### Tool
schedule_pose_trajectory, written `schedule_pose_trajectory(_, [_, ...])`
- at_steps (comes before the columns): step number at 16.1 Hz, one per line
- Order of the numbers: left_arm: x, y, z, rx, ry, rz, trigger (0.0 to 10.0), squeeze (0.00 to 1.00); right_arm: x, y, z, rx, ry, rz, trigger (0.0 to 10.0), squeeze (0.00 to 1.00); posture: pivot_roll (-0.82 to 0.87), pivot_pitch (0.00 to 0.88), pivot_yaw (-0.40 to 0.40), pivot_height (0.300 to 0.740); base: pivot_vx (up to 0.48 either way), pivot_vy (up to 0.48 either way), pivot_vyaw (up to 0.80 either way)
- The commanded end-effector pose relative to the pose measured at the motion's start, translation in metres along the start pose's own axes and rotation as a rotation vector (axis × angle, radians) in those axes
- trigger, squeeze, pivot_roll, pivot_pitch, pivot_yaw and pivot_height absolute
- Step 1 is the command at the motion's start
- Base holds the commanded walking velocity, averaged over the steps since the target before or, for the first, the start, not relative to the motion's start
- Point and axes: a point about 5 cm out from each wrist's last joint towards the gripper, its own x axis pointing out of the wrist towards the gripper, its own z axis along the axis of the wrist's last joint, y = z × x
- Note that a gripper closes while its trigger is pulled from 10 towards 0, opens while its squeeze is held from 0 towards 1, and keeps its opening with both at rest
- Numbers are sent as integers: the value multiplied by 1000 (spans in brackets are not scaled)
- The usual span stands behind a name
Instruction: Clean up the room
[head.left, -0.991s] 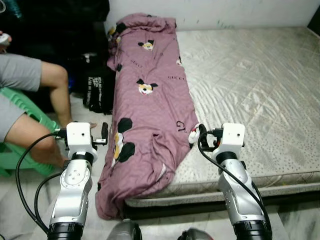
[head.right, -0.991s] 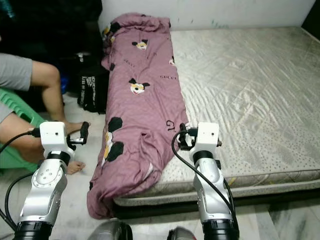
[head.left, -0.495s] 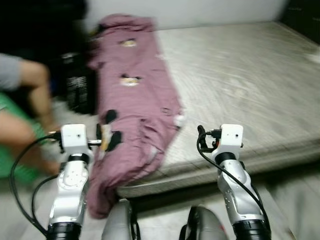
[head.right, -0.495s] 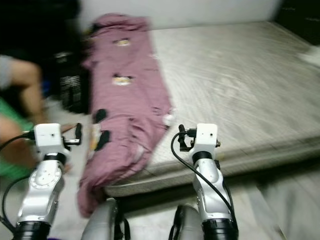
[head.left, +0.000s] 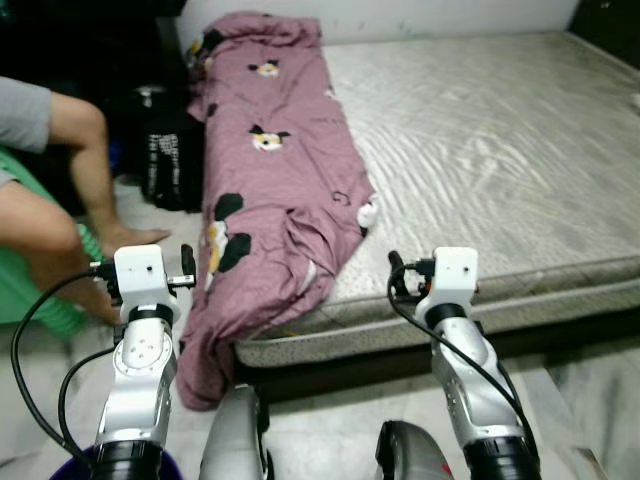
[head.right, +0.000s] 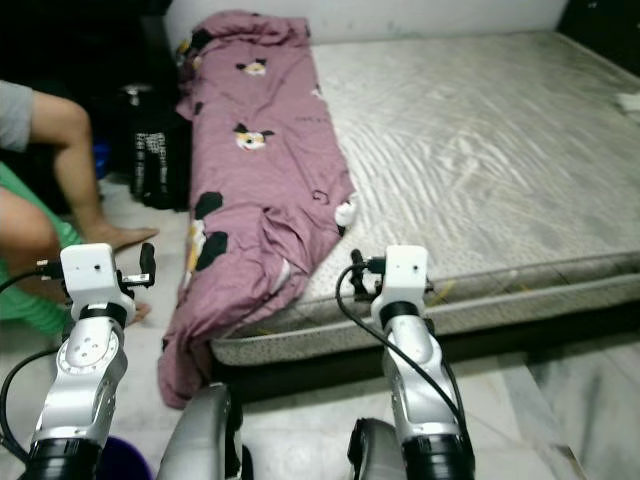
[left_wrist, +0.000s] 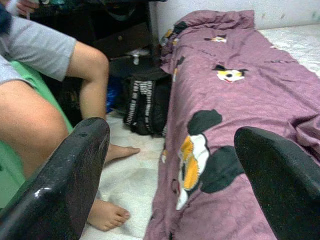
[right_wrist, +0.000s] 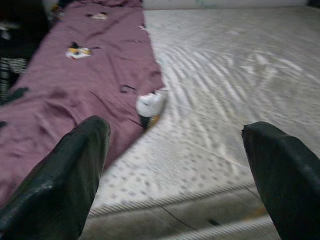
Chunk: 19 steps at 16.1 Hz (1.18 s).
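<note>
A purple blanket (head.left: 280, 170) with cartoon mouse prints lies along the left side of a bare grey mattress (head.left: 500, 140). Its near end spills over the corner down to the floor (head.left: 205, 370). Both arms are held up in front of me, short of the bed. My left gripper (left_wrist: 170, 135) is open over the floor beside the hanging blanket, empty. My right gripper (right_wrist: 175, 135) is open before the mattress's front edge, empty, with the blanket's edge and a white patch (right_wrist: 150, 105) ahead of it.
A person sits at the left on a green chair (head.left: 30, 290), bare legs (head.left: 95, 150) and feet (head.left: 135, 237) on the floor near my left arm. A black bag (head.left: 165, 160) stands between the person and the bed. Pale tiled floor (head.left: 580, 400) runs along the bed's front.
The whole picture has shifted and was blurred half a second ago, so the camera moved; the bed's front edge now sits higher and farther. Both grippers stay open but are lower than before.
</note>
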Motion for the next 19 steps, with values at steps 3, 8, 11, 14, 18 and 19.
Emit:
schedule_pose_trajectory(3, [1,3,-1,2,11,17,10000,0,1,1,2,4,-9,4,10000,0,21,75,17,536,0,0,0])
schedule_pose_trajectory(8, [1,2,0,-8,11,-3,10000,0,1,1,2,11,-7,7,10000,0,22,78,19,511,0,0,0])
schedule_pose_trajectory(11, [0,2,0,-12,14,-16,10000,0,0,2,1,12,-6,7,10000,0,22,85,21,511,0,0,0])
schedule_pose_trajectory(14, [0,0,1,-21,9,-34,10000,0,0,4,3,-2,-14,32,10000,0,21,86,20,511,0,0,519])
schedule_pose_trajectory(18, [0,-1,2,-29,6,-52,10000,0,0,3,2,10,-10,26,10000,0,21,86,20,511,139,0,0])
schedule_pose_trajectory(19, [0,-1,1,-30,7,-55,10000,0,0,3,1,11,-9,27,10000,0,20,90,21,511,300,0,0])
